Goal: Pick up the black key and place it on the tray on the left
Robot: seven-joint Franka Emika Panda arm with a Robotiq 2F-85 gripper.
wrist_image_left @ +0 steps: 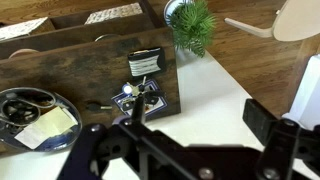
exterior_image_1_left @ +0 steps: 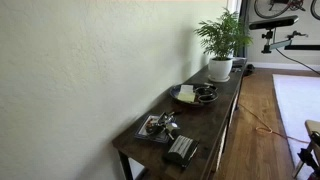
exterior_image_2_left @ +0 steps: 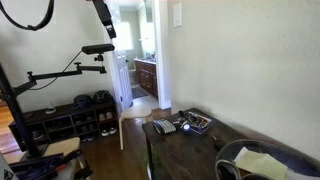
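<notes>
Dark wood console table fills the left and centre of the wrist view, and the tray sits at centre frame, with the black ridged box just above it and the round dish at lower left. A bunch of metal keys lies on the tray. The thin dark shape lying by itself on the wood just off the tray's left edge is judged to be the black key, though it is too small to confirm. The gripper spans the bottom of the frame, well above the table, fingers spread wide with nothing between them. Step in hand is judged to be the approach. Recommended: centre the fingers over the dark shape, not over the metal bunch; turn the wrist so the fingers close across the key's narrow width; descend straight and slowly until the fingertips almost meet the wood. Risks noted: catching the tray rim, or dragging the nearby bunch along
</notes>
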